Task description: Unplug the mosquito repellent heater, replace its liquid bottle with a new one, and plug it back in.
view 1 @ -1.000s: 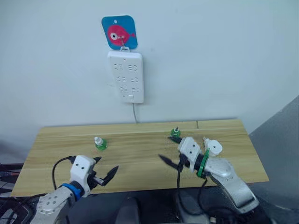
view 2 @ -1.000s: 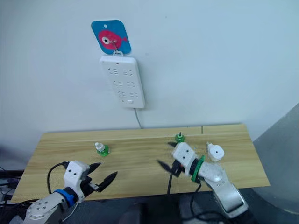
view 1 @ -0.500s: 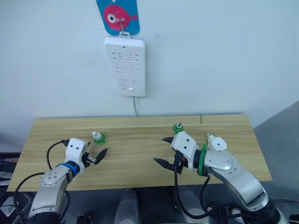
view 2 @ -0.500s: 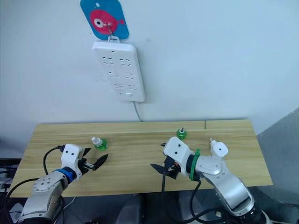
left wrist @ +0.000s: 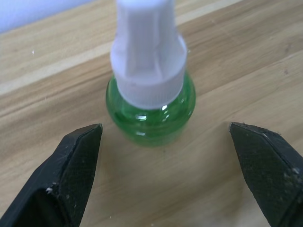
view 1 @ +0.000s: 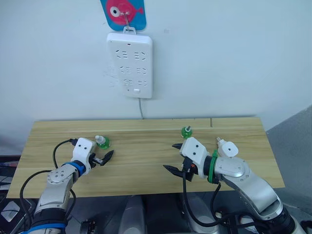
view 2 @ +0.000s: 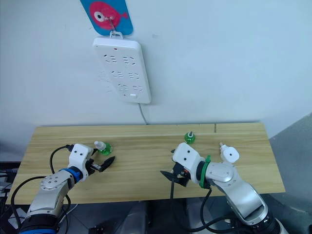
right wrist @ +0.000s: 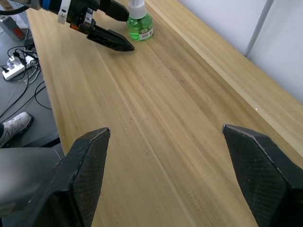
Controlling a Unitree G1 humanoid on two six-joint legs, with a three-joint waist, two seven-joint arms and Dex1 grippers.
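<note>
— So, where is the mosquito repellent heater (view 1: 227, 148)?
— Lying on the tabletop (view 1: 146, 168) near its right end, just beside the right arm's wrist. Its long axis is tilted: the white rounded body sits lower and a thin tip points up and toward the far left. It is unplugged, well apart from the power strip (view 1: 132, 64) hanging on the wall under a fish hook plate (view 1: 123, 12).
— And the bottles?
— One green bottle with a white cap (left wrist: 150, 92) stands upright toward the left end of the tabletop; a second green bottle (view 1: 186, 131) stands upright near the far edge, right of the middle.
— The pincers?
— The left gripper (left wrist: 165, 175) is spread wide, its fingers apart on either side of the capped bottle, not touching it. The right gripper (right wrist: 168, 179) is also wide apart, empty, hovering over bare wood near the middle of the tabletop.
— Anything one view adds?
— The left wrist view shows the ribbed cap close up and the gap to each finger. The right wrist view shows the left gripper's black finger (right wrist: 110, 39) beside that bottle, plus cables (right wrist: 19, 78) and a shoe (right wrist: 13, 127) on the floor beyond the near edge.
</note>
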